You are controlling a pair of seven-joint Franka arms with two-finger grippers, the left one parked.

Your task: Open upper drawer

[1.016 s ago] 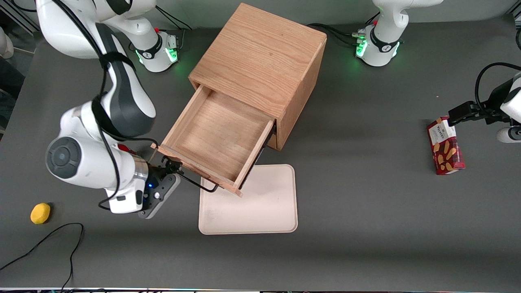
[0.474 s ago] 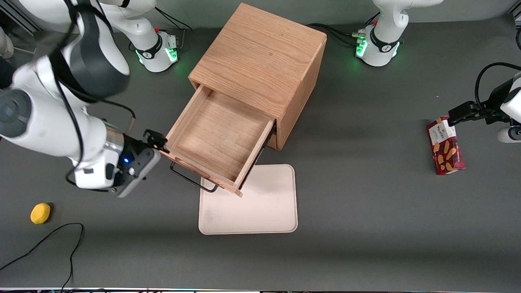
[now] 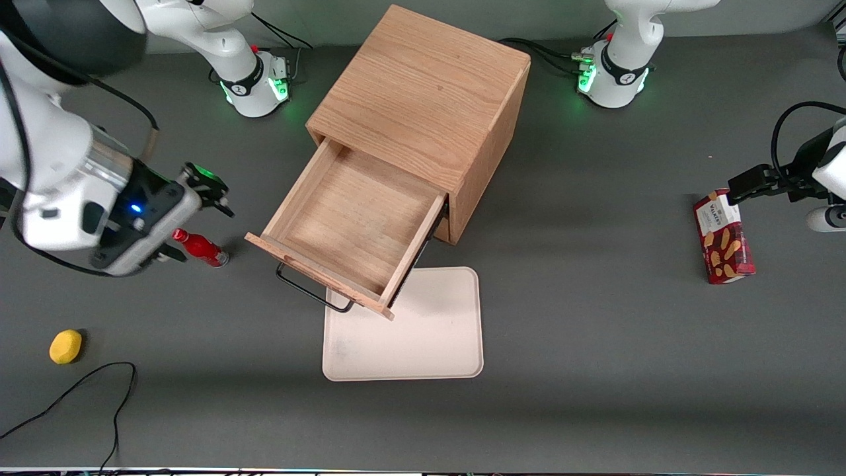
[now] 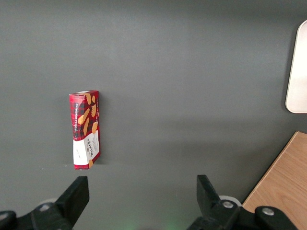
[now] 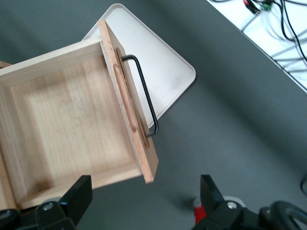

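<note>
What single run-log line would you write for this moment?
task: open upper drawer | upper drawer: pulled out, tray empty | gripper: open, off the handle, raised beside the drawer | phase: retreat

The working arm is glossy white with a dark grey joint cover, and black cables run along it. Its wrist ends in a silver metal ring and a black flange showing a small blue light. The gripper, nearer the working arm's end of the table than the upper drawer, has a pale grey body and black fingers; a green glow marks one tip.
</note>
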